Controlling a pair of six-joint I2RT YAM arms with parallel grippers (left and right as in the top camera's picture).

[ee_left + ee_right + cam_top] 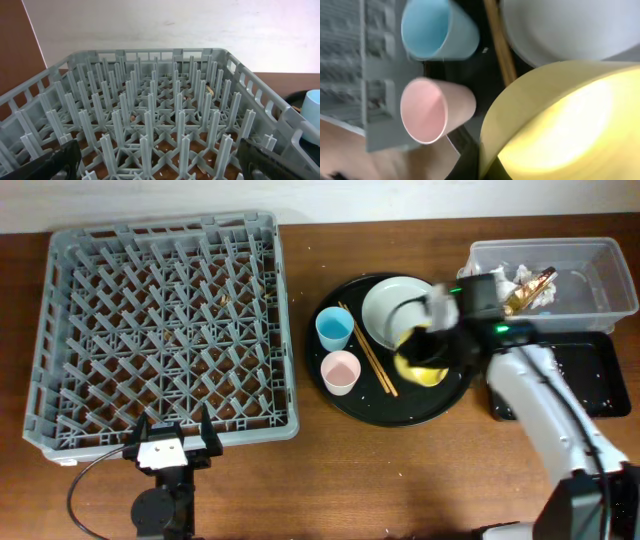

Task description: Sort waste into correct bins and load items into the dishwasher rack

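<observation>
My right gripper (432, 332) is shut on the rim of the small yellow bowl (422, 368) and holds it tilted over the right part of the round black tray; in the right wrist view the bowl (570, 125) fills the lower right. On that tray sit the grey plate (388, 302), the blue cup (334, 328), the pink cup (340, 370) and two chopsticks (368, 360). The grey dishwasher rack (165, 225) is at the left. My left gripper (172, 442) is open at its front edge, and in the left wrist view (157, 170) it faces the pegs.
The round black tray (400, 412) is mid-table. A clear tub (610, 270) at the back right holds white tissues (545, 295) and a gold wrapper (528, 288). A flat black tray (590, 380) with white crumbs lies in front of the tub.
</observation>
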